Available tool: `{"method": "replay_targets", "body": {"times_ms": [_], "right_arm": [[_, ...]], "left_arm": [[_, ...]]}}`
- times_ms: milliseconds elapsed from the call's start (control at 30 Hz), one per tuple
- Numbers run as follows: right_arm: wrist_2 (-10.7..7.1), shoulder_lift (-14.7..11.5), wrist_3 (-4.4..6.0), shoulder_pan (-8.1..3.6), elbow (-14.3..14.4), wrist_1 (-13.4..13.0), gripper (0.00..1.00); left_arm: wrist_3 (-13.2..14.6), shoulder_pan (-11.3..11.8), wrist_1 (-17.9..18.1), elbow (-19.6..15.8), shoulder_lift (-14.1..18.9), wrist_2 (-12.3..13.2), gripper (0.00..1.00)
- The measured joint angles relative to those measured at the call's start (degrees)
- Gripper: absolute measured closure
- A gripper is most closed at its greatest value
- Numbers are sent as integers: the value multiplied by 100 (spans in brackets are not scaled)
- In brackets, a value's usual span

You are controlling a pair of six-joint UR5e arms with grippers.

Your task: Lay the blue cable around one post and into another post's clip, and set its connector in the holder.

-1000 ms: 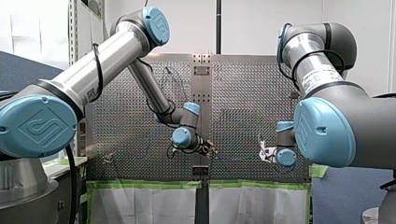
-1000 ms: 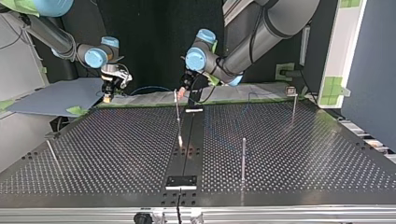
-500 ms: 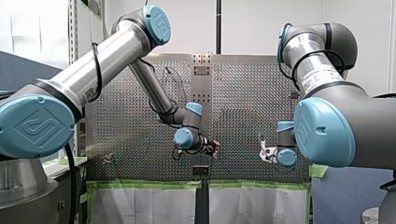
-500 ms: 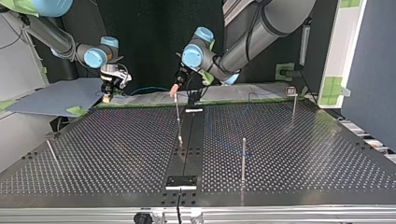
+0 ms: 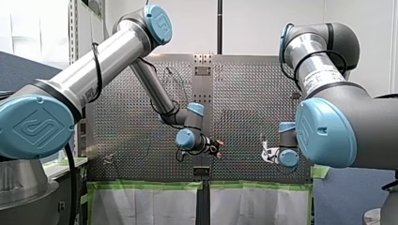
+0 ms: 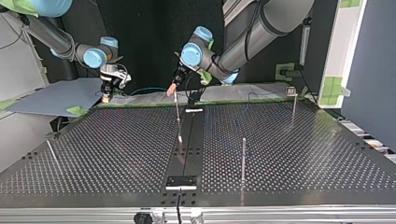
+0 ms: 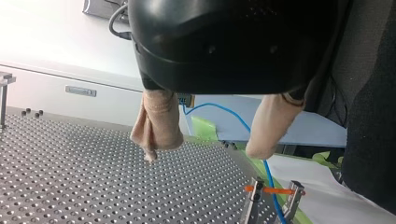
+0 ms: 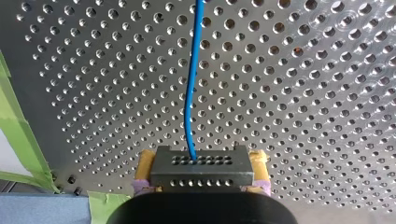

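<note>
The perforated table (image 6: pixel 116 154) is flat, with green tape (image 5: pixel 141 185) along its arm-side edge. Thin posts (image 6: pixel 243 156) stand well apart. Near that edge, my left gripper (image 7: pixel 205 154) hangs with its beige pads wide apart, holding nothing. My right gripper (image 8: pixel 202 161) clamps the connector (image 8: pixel 201 176). The blue cable (image 8: pixel 189 102) runs ahead of it across the plate.

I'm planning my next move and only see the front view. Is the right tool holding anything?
Observer: Yes. The right wrist view shows the right tool shut on the connector at the blue cable's end.
Operator: And the other one?
Observer: The left tool is open, with nothing between its beige pads.
Operator: Is the cable clipped anywhere?
Observer: Ahead of the left tool, it runs through a forked clip.
</note>
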Motion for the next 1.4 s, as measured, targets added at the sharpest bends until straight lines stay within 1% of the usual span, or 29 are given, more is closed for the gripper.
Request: {"method": "replay_targets", "body": {"times_ms": [567, 1033, 1400], "right_arm": [[-9, 0, 1, -12, 0, 0, 100], [-9, 0, 1, -12, -2, 15, 100], [-9, 0, 33, -21, -3, 15, 100]], "left_arm": [[-97, -13, 0, -1, 1, -86, 2], [-168, -15, 0, 0, 0, -93, 2], [-235, -29, -2, 7, 2, -93, 2]]}}
